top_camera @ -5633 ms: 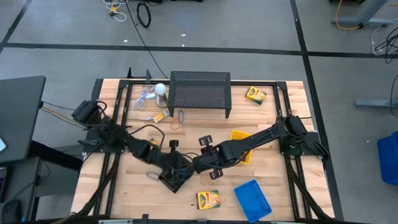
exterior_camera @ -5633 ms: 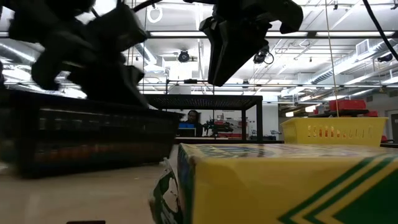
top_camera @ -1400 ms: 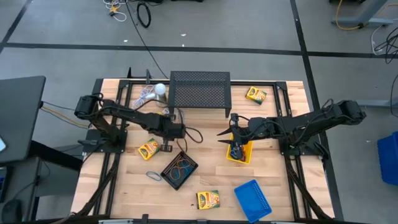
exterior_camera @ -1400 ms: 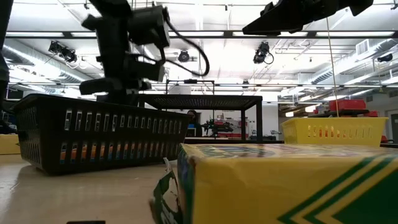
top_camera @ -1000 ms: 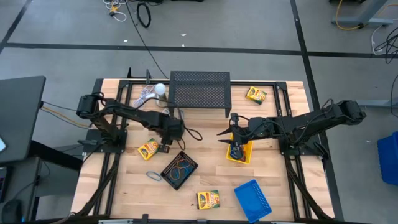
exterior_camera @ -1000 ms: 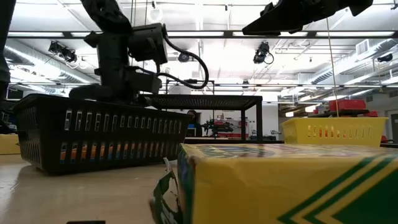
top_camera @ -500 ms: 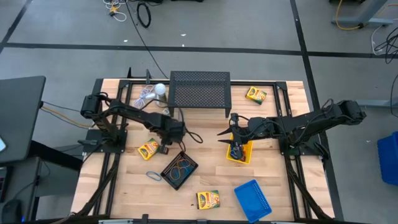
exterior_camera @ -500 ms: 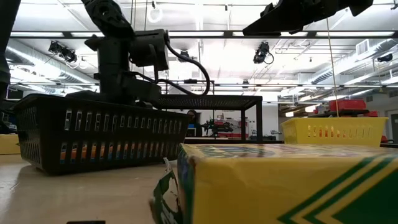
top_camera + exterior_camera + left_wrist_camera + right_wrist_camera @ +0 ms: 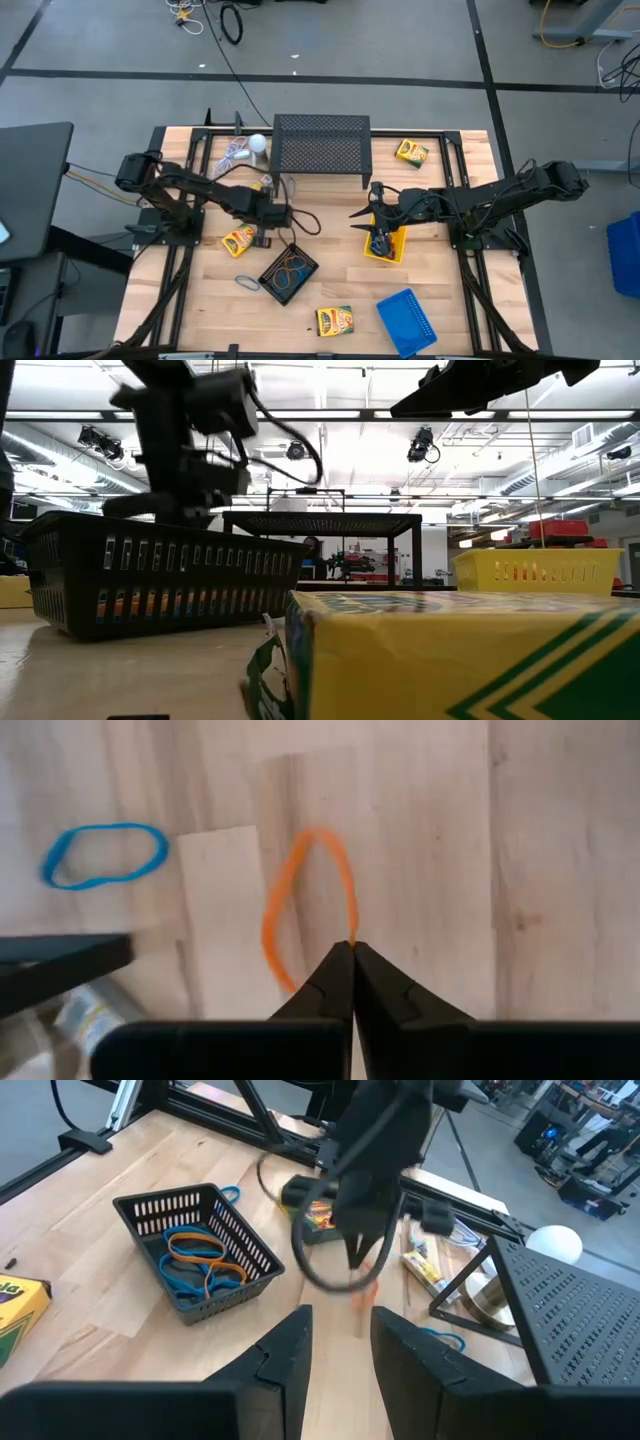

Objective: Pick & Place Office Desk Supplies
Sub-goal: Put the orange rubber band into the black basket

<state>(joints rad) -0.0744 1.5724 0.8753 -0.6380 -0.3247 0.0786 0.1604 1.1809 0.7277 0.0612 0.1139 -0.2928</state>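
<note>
From above: now pulling back a little from the black tray point(image 9: 288, 272), left gripper point(image 9: 266, 233) hanging just beyond its far corner; right gripper point(image 9: 377, 240) waiting over the yellow tray point(image 9: 388, 250), as before. Table level: blurring above the black tray, so lifting. Left wrist: pinching shut on an orange rubber band point(image 9: 305, 910), band hanging over bare wood, a blue band point(image 9: 103, 854) nearby. Right wrist: fingers spread. Carrying to the tray probably coming next.
</note>
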